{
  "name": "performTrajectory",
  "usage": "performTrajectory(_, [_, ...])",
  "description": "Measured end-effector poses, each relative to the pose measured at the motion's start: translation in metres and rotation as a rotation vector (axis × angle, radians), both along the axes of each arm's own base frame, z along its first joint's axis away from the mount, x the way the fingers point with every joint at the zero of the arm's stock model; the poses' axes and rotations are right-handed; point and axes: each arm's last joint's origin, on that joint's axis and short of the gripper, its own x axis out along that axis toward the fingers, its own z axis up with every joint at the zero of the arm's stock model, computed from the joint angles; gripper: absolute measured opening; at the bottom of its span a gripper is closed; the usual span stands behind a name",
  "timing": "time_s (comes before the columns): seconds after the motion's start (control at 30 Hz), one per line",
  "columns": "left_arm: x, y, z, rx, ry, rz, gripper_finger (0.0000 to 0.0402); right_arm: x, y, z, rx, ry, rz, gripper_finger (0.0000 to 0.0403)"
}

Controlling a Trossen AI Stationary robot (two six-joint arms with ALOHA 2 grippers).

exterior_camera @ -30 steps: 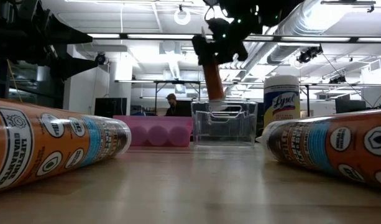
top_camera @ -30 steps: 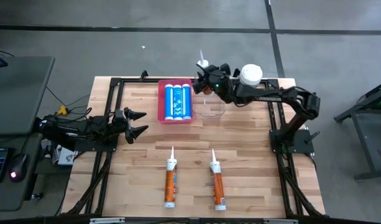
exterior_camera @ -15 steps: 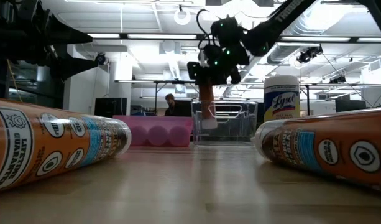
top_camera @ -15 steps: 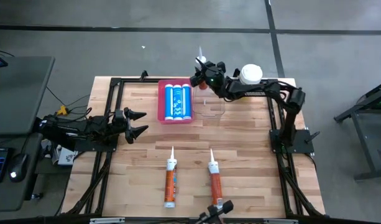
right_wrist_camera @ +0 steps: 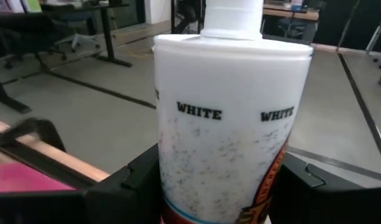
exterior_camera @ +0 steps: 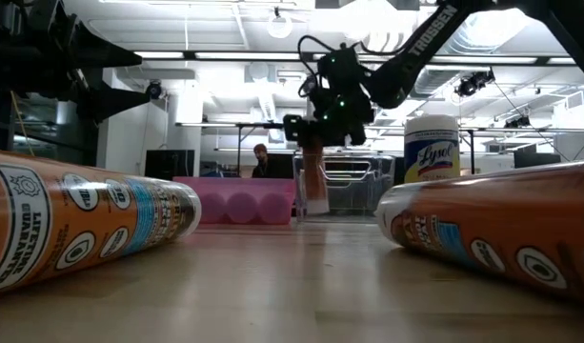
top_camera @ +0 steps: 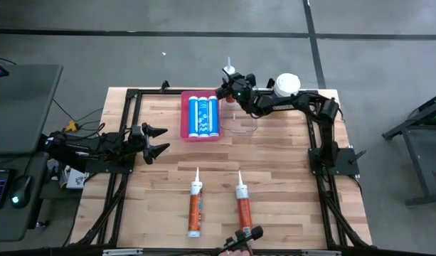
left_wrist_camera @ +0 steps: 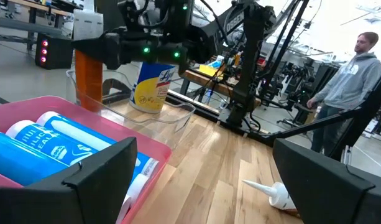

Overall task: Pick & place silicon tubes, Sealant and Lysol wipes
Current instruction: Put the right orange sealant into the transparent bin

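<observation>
My right gripper (top_camera: 234, 90) is shut on an orange-and-white sealant tube (exterior_camera: 314, 179) that stands upright, nozzle (top_camera: 228, 69) up, at the left end of the clear container (top_camera: 241, 122) at the far side. In the low view the tube's lower end is down inside the container's walls; whether it rests on the floor I cannot tell. The Lysol wipes (top_camera: 287, 84) stand upright to the container's right. Two more sealant tubes (top_camera: 195, 206) (top_camera: 242, 208) lie on their sides near the front. My left gripper (top_camera: 158, 141) waits open at the left edge. My right gripper pinches the upright tube's body just under its white nozzle end (right_wrist_camera: 227, 124), one finger (right_wrist_camera: 131, 183) on each side. The fingers come nearly level from the table's right and lie across the tube. The tube stays upright, and most of its orange body (left_wrist_camera: 87, 74) reaches below the fingers.
A pink tray (top_camera: 185, 114) with blue tubes (top_camera: 202, 115) sits left of the clear container. A dark object (top_camera: 244, 236) shows at the near edge by the right lying tube's base. A person (left_wrist_camera: 358, 68) stands beyond the table. Bare wood lies between tray and front tubes.
My right gripper has gone down and a little toward the table's left with the sealant tube, which has stayed upright and sunk from above the clear container into it. The right-hand lying tube has slid a little toward the table's left.
</observation>
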Motion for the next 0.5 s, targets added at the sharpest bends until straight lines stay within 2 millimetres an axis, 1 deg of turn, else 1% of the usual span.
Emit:
performTrajectory(0.17, [0.0000, 0.0000, 0.0000, 0.000, 0.000, 0.000, 0.0370, 0.0023, -0.0009, -0.0085, 0.010, -0.003, -0.005, 0.0202])
performTrajectory(0.5, [0.0000, 0.0000, -0.0001, 0.000, 0.000, 0.000, 0.0370, 0.0026, -0.0004, -0.0107, 0.005, 0.013, -0.038, 0.0202])
